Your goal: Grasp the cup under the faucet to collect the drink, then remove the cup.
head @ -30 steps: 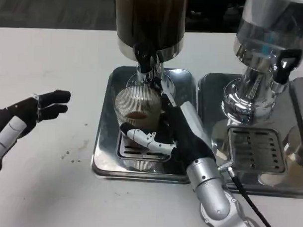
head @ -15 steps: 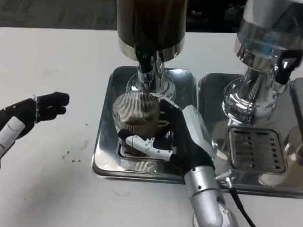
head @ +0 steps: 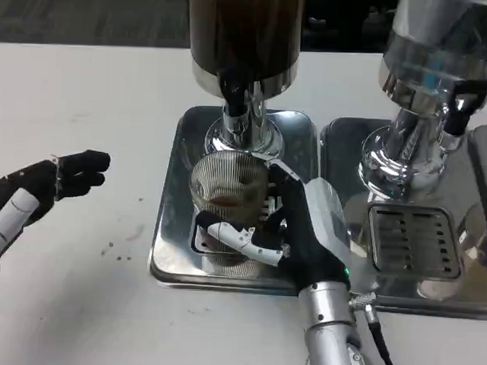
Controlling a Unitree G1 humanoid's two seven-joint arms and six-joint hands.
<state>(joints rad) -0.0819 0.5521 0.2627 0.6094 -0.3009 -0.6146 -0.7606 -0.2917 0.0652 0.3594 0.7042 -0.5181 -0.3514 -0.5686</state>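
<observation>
A clear ribbed cup point(head: 227, 186) with brown drink in its bottom stands over the left drip tray point(head: 168, 228), a little in front of the dark dispenser's faucet point(head: 236, 94). My right hand point(head: 302, 229) grips the cup from its right side, thumb across the front near the base and fingers behind it. My left hand point(head: 35, 193) hovers over the white table at the far left, its fingers apart and holding nothing.
The dark drink dispenser point(head: 244, 38) stands at the back of the left tray. A second dispenser point(head: 431, 85) with a clear tank stands on the right tray point(head: 417, 253). A black cable point(head: 382, 347) trails by my right forearm.
My right hand has closed on the cup. The left hand has barely moved.
</observation>
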